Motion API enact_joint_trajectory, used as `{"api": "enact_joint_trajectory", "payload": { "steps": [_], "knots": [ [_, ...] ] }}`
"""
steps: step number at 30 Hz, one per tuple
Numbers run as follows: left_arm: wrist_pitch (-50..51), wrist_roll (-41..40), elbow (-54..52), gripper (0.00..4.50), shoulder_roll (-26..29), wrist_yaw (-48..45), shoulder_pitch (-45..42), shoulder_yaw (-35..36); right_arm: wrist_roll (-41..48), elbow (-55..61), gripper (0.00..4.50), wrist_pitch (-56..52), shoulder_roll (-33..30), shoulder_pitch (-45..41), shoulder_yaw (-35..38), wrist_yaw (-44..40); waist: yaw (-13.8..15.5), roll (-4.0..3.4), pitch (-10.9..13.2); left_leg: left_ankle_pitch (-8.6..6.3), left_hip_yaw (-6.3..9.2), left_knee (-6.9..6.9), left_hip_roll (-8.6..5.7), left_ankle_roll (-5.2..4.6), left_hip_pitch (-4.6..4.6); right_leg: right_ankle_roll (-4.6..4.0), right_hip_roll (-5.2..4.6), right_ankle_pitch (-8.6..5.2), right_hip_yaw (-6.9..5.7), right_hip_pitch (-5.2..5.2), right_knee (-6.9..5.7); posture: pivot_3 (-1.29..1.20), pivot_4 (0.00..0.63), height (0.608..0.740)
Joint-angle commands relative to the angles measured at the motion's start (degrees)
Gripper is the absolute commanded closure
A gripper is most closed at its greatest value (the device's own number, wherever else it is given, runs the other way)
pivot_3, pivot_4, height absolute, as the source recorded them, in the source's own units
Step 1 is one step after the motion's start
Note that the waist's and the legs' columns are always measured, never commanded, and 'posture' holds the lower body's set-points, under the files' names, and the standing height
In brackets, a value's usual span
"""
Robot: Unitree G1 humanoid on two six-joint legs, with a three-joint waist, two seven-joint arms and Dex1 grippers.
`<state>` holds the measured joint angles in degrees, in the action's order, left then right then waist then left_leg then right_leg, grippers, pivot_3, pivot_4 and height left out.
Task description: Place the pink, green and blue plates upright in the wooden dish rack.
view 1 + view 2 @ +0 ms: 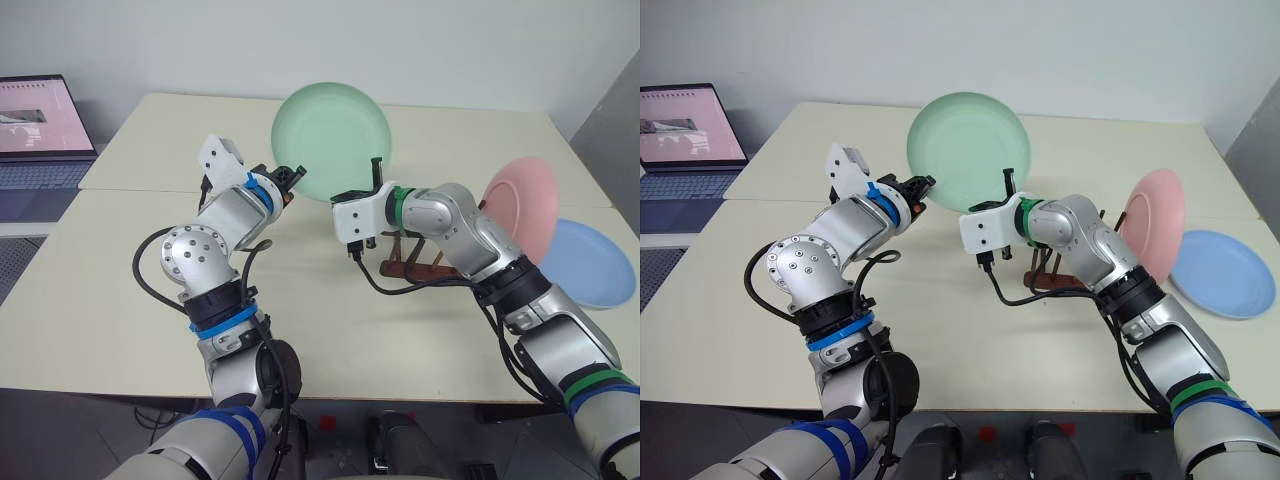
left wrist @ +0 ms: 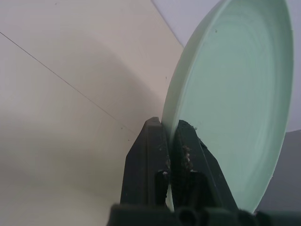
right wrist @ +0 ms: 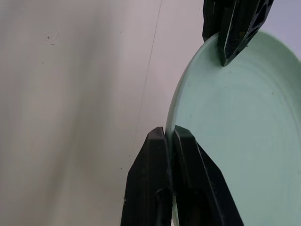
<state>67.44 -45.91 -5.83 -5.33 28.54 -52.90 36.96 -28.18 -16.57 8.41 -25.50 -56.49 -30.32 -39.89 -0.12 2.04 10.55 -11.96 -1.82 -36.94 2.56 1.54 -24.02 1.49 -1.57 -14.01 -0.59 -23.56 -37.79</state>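
Presently the green plate [image 1: 332,140] is held upright in the air above the middle of the cream table [image 1: 120,290], its hollow face turned toward the head camera, and both arms grip it at once. The left gripper [image 1: 291,176] is clamped on the rim at the plate's lower left; the left wrist view confirms it, with the two black fingers [image 2: 150,155] pressed together on either side of the thin edge. The right gripper [image 1: 377,170] is clamped on the rim at the plate's lower right; in the right wrist view its fingers [image 3: 155,160] pinch the edge in the same manner, and the other gripper's dark fingers show on the far edge of the plate.

The pink plate [image 1: 524,205] stands nearly upright to the right, partly hidden behind the right forearm, so its exact seating among the pegs cannot be told. The wooden dish rack [image 1: 410,262] lies on the table below the right arm, with only part of its dark rails and pegs in sight. The blue plate [image 1: 590,262] lies flat on the table just beyond the pink plate, near the right edge.

A laptop [image 1: 40,130] with its screen lit sits on a separate surface to the far left.
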Motion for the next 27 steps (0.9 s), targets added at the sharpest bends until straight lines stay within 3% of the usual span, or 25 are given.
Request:
{"api": "enact_joint_trajectory", "payload": {
  "steps": [1, 4, 8, 12, 18, 22, 27],
  "knots": [
    [1.75, -3.35, -2.57, 4.50, 0.37, -0.31, 0.42, -0.85, -0.02, 0.81, 4.46, 1.16, -0.01, -1.86, 2.76, 1.14, 0.00, 0.00, 0.00, 0.00, 0.00, 0.00, 0.00, 0.00, 0.00, 0.00, 0.00, 0.00, 0.00, 0.00, 0.00, 0.00, 0.150, 0.739],
    [3.15, -4.83, -3.92, 4.50, 4.29, -6.05, 2.30, -3.68, 0.55, 1.24, 4.46, 1.05, -0.26, -1.85, 3.34, 0.69, -0.04, 0.00, 0.00, 0.00, 0.00, 0.00, 0.00, 0.01, 0.01, 0.00, 0.00, 0.00, 0.00, 0.00, -0.01, 0.00, 0.150, 0.739],
    [3.00, -6.14, -7.72, 3.40, 14.92, -19.93, 7.35, -9.43, 1.55, 2.85, 4.50, 0.18, -0.53, -1.52, 4.60, -0.18, -0.25, -0.01, 0.01, 0.05, 0.01, 0.04, 0.02, 0.09, 0.04, -0.01, 0.02, 0.00, 0.00, -0.02, -0.07, 0.00, 0.150, 0.739],
    [-2.72, -6.12, -8.22, 2.18, 29.78, -39.67, 12.49, -12.66, 3.14, 4.37, 4.50, -0.59, -0.70, -1.22, 6.78, -1.10, -0.45, -0.04, 0.02, 0.17, 0.01, 0.12, 0.06, 0.34, 0.08, -0.09, 0.04, 0.02, -0.02, -0.08, -0.15, 0.00, 0.150, 0.739],
    [-24.96, 6.23, -10.11, 0.28, 46.39, -67.81, 21.78, -24.01, 13.15, 12.35, 4.50, -7.74, -0.02, 0.62, 13.43, -5.68, -0.39, -0.06, 0.03, 0.17, -0.02, 0.16, 0.11, 0.34, 0.08, -0.26, 0.06, -0.03, -0.05, -0.10, -0.15, 0.00, 0.150, 0.739],
    [-36.74, 12.24, -11.09, 0.28, 47.61, -76.17, 25.54, -29.98, 30.80, 26.71, 4.50, -27.77, 0.77, 3.42, 23.03, -11.26, 0.34, -0.07, 0.04, 0.16, -0.03, 0.18, 0.21, 0.32, 0.04, -0.39, -0.14, -0.11, -0.05, -0.11, -0.16, 0.00, 0.150, 0.739],
    [-40.97, 13.37, -11.87, 0.28, 46.25, -81.60, 25.16, -34.27, 51.36, 41.31, 4.50, -55.96, 0.68, 6.03, 37.35, -7.89, 0.59, -0.07, 0.04, 0.15, 0.04, 0.14, 0.26, 0.28, -0.09, -0.40, -0.21, -0.12, -0.07, -0.14, -0.15, 0.00, 0.150, 0.739]
  ]
}}
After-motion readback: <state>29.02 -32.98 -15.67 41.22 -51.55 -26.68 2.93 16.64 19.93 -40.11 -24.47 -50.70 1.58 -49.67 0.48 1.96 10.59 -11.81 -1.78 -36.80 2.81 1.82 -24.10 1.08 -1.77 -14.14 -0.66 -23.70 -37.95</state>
